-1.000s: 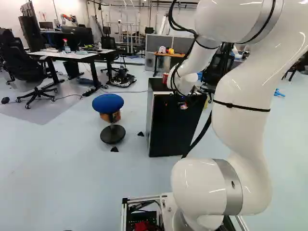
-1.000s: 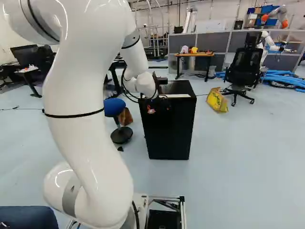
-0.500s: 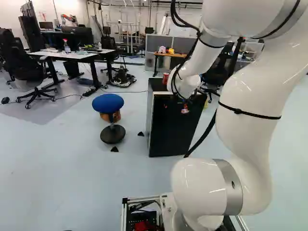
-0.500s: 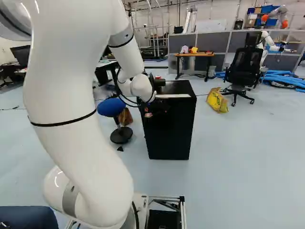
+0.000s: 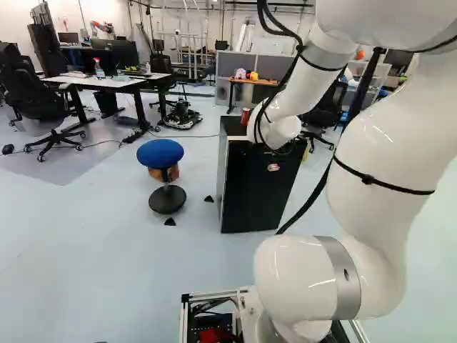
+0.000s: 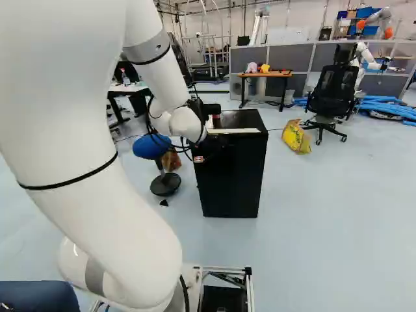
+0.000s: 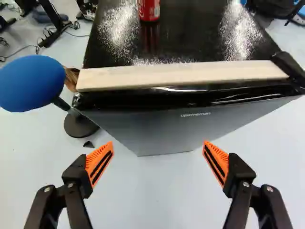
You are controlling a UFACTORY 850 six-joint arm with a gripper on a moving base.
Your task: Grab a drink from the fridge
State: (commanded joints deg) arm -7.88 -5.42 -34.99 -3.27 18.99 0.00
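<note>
The jaws of the black two-fingered gripper are released, their ribbed orange pads standing wide apart. Going left to right, a round blue stool with a black disc foot stands ahead of the left finger and out beyond it; a brown object shows just behind its seat, farther from the jaws. A small black wedge lies on the pale floor, near the stool's foot and just past the left fingertip. The compact black fridge stands ahead of the jaws, reaching across beyond both fingertips, its front facing them. On its glossy top stands the drink, a red metal can, upright, ahead of the gap between the fingers and behind a flat cream strip that runs along the front edge. A black fitting sits at the strip's right end, ahead of the right finger and out past it. Farther off to the jaws' right are a yellow bag and a black wheeled chair.
</note>
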